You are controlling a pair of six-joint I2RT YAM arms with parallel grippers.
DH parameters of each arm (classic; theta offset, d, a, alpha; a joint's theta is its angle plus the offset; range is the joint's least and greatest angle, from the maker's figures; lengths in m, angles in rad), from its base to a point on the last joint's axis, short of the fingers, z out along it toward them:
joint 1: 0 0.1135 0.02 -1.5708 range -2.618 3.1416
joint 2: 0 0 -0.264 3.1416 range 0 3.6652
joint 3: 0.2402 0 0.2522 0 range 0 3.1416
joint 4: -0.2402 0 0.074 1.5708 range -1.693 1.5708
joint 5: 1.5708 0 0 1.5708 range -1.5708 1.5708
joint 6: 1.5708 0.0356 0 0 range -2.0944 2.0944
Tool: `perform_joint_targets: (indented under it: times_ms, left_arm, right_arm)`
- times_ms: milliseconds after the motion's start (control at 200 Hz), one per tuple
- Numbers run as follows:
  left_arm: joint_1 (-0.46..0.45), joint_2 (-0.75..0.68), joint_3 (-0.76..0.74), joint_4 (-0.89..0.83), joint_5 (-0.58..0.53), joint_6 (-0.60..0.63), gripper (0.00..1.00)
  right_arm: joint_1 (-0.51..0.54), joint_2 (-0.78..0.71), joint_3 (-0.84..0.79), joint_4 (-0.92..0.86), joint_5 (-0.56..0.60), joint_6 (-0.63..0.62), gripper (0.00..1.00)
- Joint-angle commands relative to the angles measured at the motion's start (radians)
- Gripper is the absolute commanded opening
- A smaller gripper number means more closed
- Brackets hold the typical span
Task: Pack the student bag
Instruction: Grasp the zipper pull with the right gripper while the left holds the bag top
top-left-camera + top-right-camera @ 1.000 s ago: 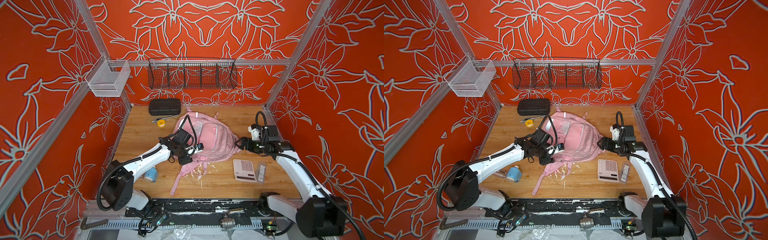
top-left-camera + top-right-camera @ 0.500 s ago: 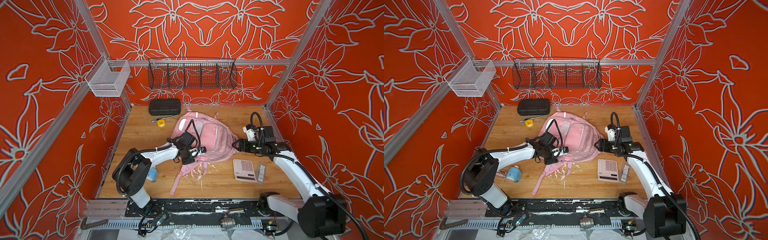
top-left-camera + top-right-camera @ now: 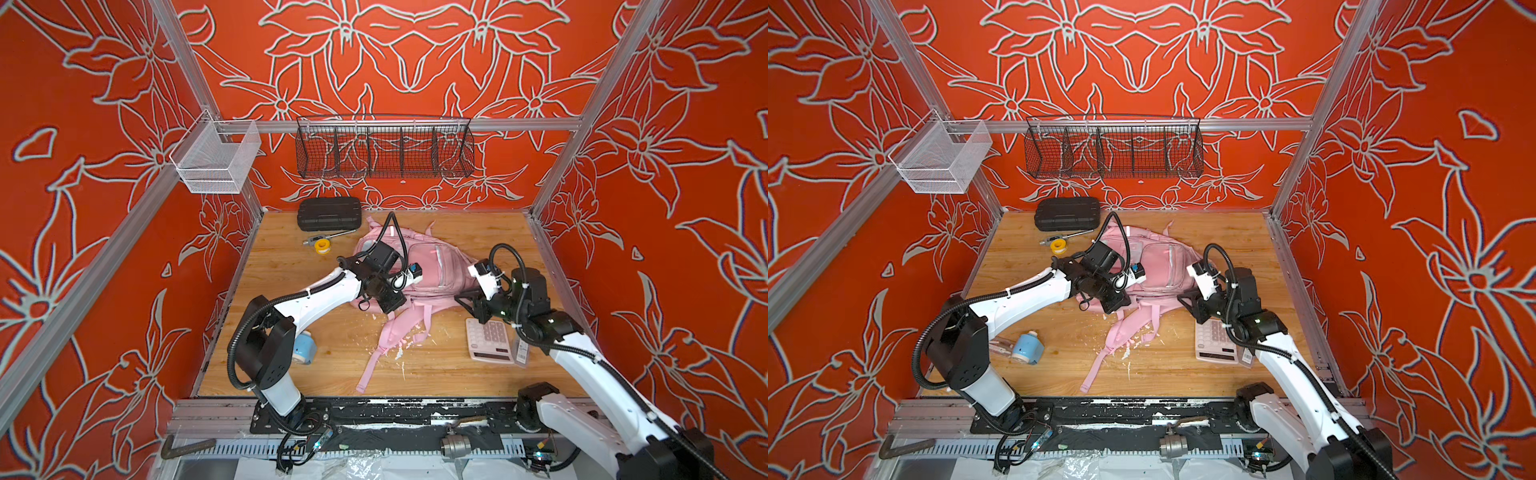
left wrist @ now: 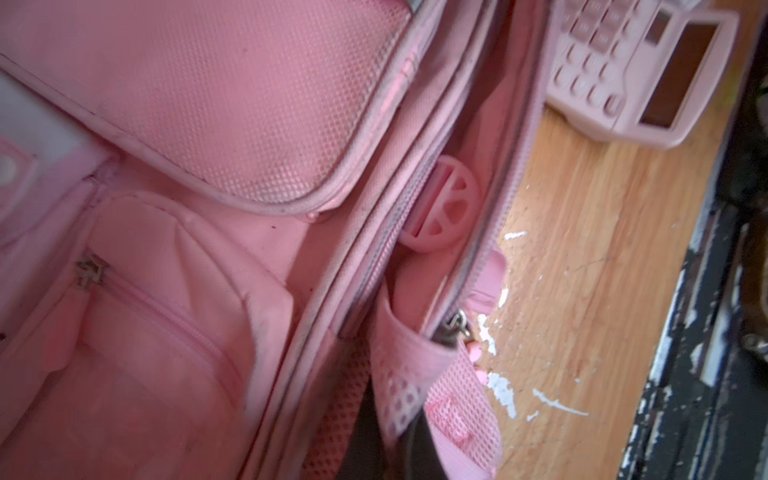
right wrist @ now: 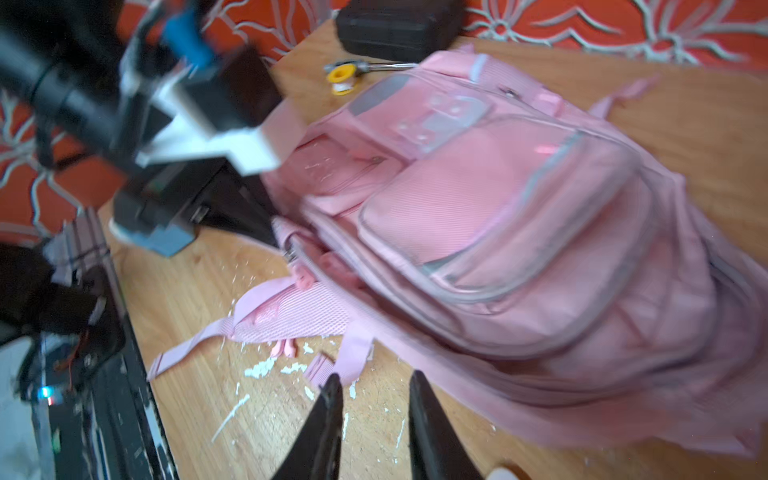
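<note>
The student bag lies flat on the wooden table, pale pink with clear window patches. Its main compartment gapes open at the front edge, and a round pink spoked thing shows inside, with the zipper slider at the end of the gap. My left gripper is shut on pink mesh fabric at that edge of the bag. My right gripper hovers over bare wood just beside the bag, jaws a narrow gap apart, holding nothing.
A pink calculator with a small tag lies under the right arm. A black ribbed case, a yellow tape roll and a blue-white item sit to the left. Wire baskets hang on the walls.
My left gripper has closed onto the bag's fabric at its front edge. My right gripper's jaws have narrowed, and it has shifted slightly toward the bag's front corner.
</note>
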Motion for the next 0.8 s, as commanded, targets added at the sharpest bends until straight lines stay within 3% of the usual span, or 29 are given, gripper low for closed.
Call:
perform_joint_targets:
  times_ms: [0, 215, 385, 550, 796]
  left_arm:
    - [-0.005, 0.037, 0.127, -0.068, 0.131, -0.189, 0.0]
    - [-0.008, 0.052, 0.175, -0.036, 0.199, -0.306, 0.0]
    - [-0.021, 0.042, 0.173, -0.018, 0.202, -0.329, 0.0]
    - [-0.032, 0.049, 0.178, -0.016, 0.203, -0.334, 0.0]
    - [-0.034, 0.058, 0.187, -0.003, 0.213, -0.337, 0.0]
  right_arm:
    - [0.086, -0.059, -0.067, 0.153, 0.011, -0.172, 0.29]
    - [0.299, -0.055, -0.159, 0.297, 0.318, -0.228, 0.33]
    - [0.368, 0.021, -0.182, 0.441, 0.525, -0.212, 0.34]
    - [0.381, 0.088, -0.194, 0.561, 0.552, -0.185, 0.32]
    - [0.387, 0.157, -0.179, 0.602, 0.549, -0.165, 0.29]
